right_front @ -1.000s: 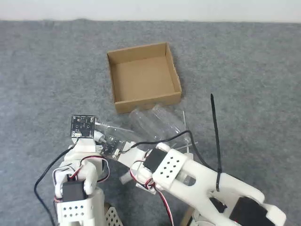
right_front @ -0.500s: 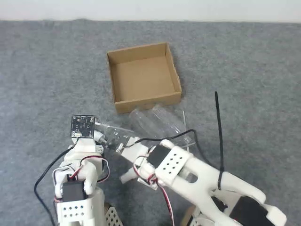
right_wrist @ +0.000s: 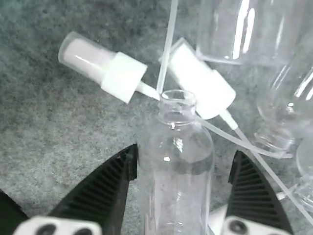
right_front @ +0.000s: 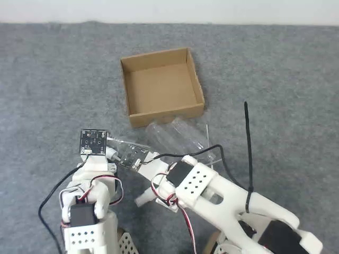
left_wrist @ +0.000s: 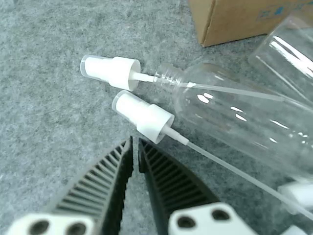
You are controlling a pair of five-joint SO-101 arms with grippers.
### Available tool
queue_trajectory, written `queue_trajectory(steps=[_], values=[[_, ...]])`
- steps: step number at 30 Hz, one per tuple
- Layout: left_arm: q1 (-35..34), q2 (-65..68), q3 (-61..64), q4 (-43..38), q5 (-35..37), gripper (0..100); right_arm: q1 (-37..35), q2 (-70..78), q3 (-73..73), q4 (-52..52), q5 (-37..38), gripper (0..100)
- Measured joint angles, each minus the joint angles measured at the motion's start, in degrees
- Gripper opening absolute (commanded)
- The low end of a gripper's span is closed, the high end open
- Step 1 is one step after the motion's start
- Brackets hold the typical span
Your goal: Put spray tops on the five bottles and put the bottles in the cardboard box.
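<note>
Right gripper (right_wrist: 186, 159) is standing spread, jaws flanking a clear bottle (right_wrist: 178, 161). A spray top (right_wrist: 105, 63) is lying just past the bottle's mouth.

Left gripper (left_wrist: 135, 144) is hovering pressed together, gripping nothing. A second spray top (left_wrist: 144, 117) is lying just ahead of its tips, with the cardboard box (left_wrist: 230, 19) sitting farther beyond.

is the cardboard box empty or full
Empty. The cardboard box shows a bare floor; the clear bottles lie outside, beside it.
</note>
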State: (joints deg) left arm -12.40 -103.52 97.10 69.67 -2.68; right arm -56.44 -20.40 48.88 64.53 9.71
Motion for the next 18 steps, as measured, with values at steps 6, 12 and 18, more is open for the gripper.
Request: queue_trajectory(steps=[6,12,18], values=[[0.0,0.0,0.0,0.0,0.0,1,0.0,8.62,0.0,-2.11,0.0,26.2],[0.0,0.0,0.0,0.0,0.0,1,0.0,10.02,-1.14,-1.58,0.0,14.9],[0.0,0.0,0.0,0.0,0.0,1,1.23,10.02,-2.29,-0.53,0.0,12.2]])
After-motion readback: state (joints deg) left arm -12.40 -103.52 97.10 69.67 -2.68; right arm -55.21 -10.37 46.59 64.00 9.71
